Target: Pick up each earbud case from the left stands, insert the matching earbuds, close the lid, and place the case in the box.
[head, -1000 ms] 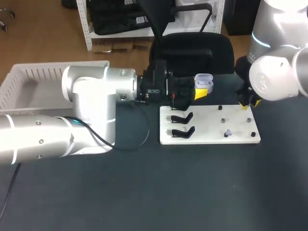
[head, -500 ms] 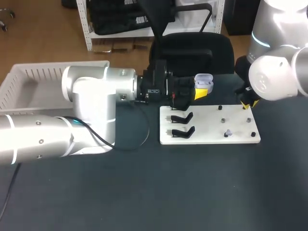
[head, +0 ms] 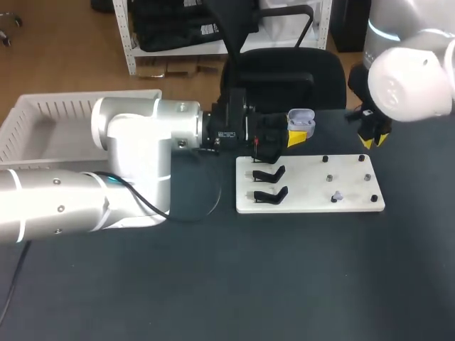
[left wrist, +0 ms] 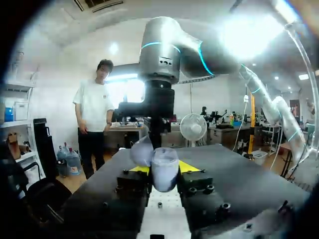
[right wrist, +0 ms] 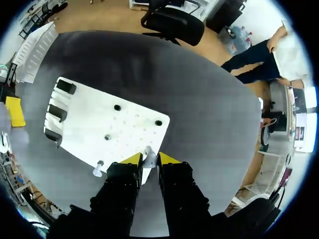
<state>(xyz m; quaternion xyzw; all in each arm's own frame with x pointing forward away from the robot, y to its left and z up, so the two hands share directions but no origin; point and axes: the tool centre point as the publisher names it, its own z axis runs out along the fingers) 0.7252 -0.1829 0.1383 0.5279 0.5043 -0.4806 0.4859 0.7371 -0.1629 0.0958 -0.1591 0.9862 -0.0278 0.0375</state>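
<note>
My left gripper (head: 293, 135) is shut on a pale lilac earbud case (head: 301, 120), held upright just behind the white board (head: 306, 202). The case's lid (left wrist: 142, 151) stands open, and the case body (left wrist: 165, 170) fills the gap between the yellow tips. Hanging above the board's back right corner, my right gripper (head: 373, 136) is shut on a small pale earbud (right wrist: 148, 157). A second earbud (head: 338, 196) stands on a peg near the board's front right. Two black stands (head: 269, 174) on the board's left side are bare.
A white slatted basket (head: 43, 117) sits at the table's back left, behind my left arm. Several small dark pegs (head: 325, 158) dot the board's right half. A black office chair stands behind the table's far edge.
My right gripper closed its fingers on the earbud at the board's back right and lifted it up and away from the board. The left arm and case stayed put.
</note>
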